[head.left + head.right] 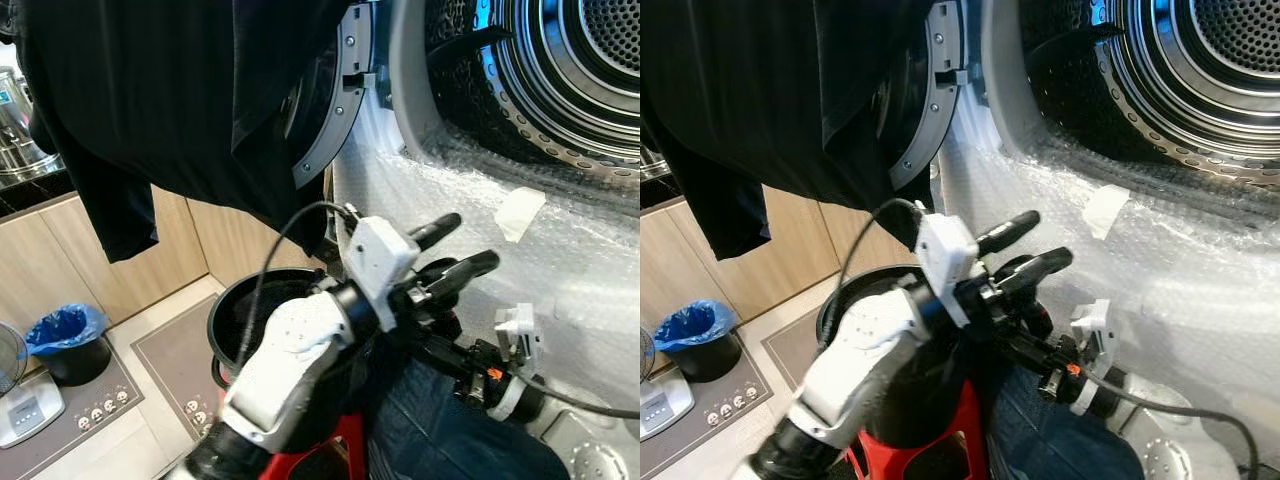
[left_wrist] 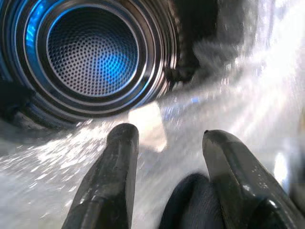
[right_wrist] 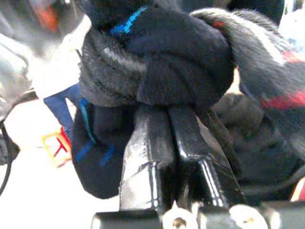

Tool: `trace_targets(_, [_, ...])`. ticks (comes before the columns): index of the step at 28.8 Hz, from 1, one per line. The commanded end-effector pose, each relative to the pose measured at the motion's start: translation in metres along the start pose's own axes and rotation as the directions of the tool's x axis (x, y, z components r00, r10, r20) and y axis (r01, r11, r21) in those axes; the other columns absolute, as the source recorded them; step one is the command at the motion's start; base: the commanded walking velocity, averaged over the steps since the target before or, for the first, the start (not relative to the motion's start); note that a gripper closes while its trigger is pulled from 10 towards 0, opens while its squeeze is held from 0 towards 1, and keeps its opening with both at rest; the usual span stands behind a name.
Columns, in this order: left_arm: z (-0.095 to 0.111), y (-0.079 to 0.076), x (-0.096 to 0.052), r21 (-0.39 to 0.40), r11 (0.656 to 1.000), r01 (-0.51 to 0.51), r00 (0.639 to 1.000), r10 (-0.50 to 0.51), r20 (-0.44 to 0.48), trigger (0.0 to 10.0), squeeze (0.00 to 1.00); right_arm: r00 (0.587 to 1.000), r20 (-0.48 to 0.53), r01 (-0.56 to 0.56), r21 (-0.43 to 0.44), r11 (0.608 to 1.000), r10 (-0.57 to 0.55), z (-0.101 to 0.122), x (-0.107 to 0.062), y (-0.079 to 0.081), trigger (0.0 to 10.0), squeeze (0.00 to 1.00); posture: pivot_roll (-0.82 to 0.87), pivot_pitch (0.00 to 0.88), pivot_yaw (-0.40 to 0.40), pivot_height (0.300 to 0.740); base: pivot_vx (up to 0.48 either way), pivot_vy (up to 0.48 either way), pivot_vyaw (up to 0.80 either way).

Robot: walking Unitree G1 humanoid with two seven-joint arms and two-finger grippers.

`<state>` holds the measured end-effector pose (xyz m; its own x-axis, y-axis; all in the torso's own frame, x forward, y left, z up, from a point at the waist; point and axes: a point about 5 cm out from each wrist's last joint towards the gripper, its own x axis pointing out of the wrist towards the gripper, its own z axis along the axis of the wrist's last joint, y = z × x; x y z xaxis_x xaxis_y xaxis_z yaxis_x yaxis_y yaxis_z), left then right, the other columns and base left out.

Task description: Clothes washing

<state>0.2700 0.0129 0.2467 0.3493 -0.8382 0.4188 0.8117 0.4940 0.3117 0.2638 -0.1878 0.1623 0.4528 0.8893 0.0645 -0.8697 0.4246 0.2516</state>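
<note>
Loading had barely begun: the drum (image 2: 93, 52) ahead of the spread, empty left gripper (image 2: 167, 138) held nothing, while the right gripper (image 3: 167, 114) pinched knotted socks (image 3: 157, 62) together.

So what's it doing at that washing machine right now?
Left gripper open, raised before the drum. Right gripper shut on dark knotted clothes. Black garment draped over the open door.
</note>
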Motion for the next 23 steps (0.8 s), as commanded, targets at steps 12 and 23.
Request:
trace_targets(12, [0.028, 0.003, -0.013, 0.040, 0.999, 0.014, 1.000, -0.014, 0.007, 10.0, 1.00, 0.995, -0.008, -0.102, -0.046, 0.994, 0.101, 0.031, 0.007, -0.006, 10.0, 0.00, -0.03, 0.000, -0.024, 0.740, 0.000, 0.000, 0.00])
trace_targets(23, [0.030, -0.001, -0.035, 0.042, 0.994, 0.098, 0.988, -0.092, -0.126, 10.0, 0.00, 0.988, -0.039, -0.155, -0.068, 0.986, 0.152, 0.068, -0.011, -0.017, 10.0, 0.00, -0.04, 0.000, -0.025, 0.740, 0.000, 0.000, 0.00])
